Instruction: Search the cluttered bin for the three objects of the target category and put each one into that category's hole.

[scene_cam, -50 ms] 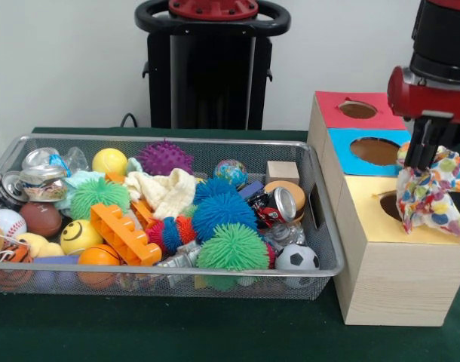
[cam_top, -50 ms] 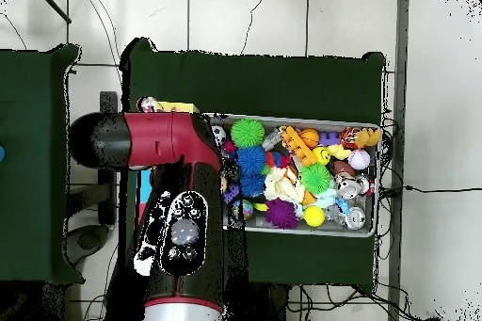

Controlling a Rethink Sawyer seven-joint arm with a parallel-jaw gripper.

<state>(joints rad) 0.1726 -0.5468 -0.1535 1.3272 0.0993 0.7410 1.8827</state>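
My gripper (scene_cam, -50 ms: 421, 161) is shut on a crumpled white cloth with coloured dots (scene_cam, -50 ms: 432, 194). The cloth hangs over the right part of the wooden box's yellow top (scene_cam, -50 ms: 369, 219), just beside and partly in front of the yellow hole (scene_cam, -50 ms: 390, 205). Behind it lie the blue hole (scene_cam, -50 ms: 375, 151) and the red hole (scene_cam, -50 ms: 357, 110). A cream cloth (scene_cam, -50 ms: 167, 192) lies in the middle of the wire bin (scene_cam, -50 ms: 324, 249). In the overhead view the arm (cam_top, -50 ms: 174, 195) covers the box, and only a bit of the dotted cloth (cam_top, -50 ms: 149, 104) shows past it.
The bin holds spiky balls (scene_cam, -50 ms: 222, 213), an orange toy brick (scene_cam, -50 ms: 123, 234), cans (scene_cam, -50 ms: 41, 181), a small soccer ball (scene_cam, -50 ms: 296, 259), a wooden cube (scene_cam, -50 ms: 282, 172) and other toys. In the overhead view the bin (cam_top, -50 ms: 377, 185) lies right of the arm on dark green cloth (cam_top, -50 ms: 282, 82).
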